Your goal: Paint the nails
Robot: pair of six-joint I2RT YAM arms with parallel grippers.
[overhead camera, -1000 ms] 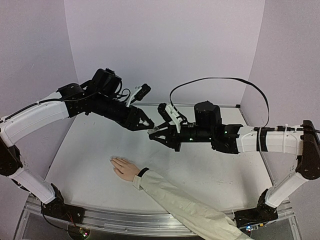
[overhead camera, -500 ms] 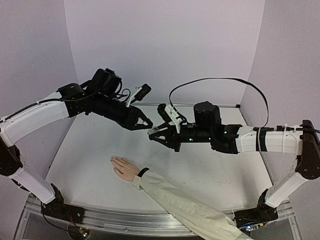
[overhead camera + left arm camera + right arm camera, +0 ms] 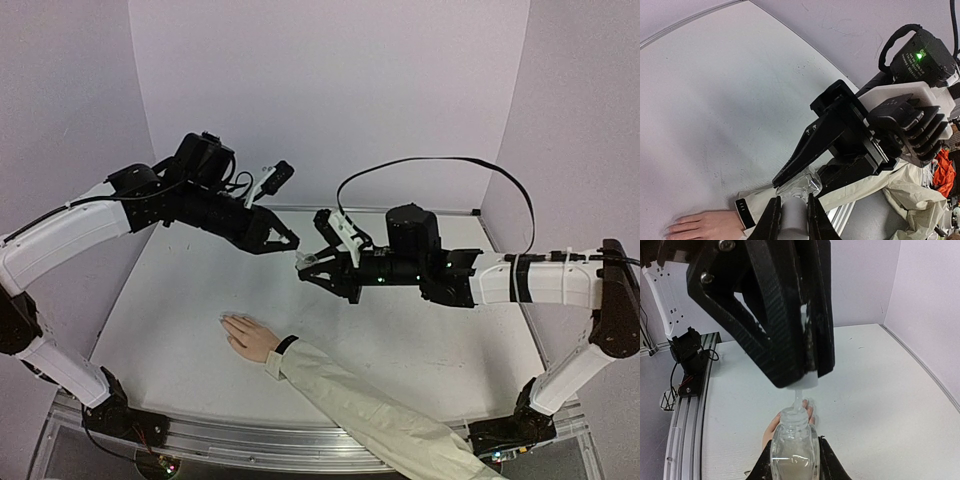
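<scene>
Nails [image 3: 224, 320] on hand [image 3: 248, 337] flat on table [image 3: 170, 300] | left gripper [image 3: 792, 204] pinches white cap [image 3: 793, 219] | right gripper [image 3: 794, 460] pinches clear bottle [image 3: 792, 437] below it

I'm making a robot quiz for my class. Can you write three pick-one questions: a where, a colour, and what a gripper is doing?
1. Where is the person's hand? A) flat on the table B) inside a gripper C) against the wall
2. What colour is the wristband? A) red B) yellow C) black
3. What is the right gripper doing? A) hanging open B) shut on the clear bottle C) pressing the table
Answers: 1 A, its palm lies on the white table. 2 C, a black band sits between hand and cream sleeve. 3 B, it clamps the bottle's sides in mid-air.
</scene>
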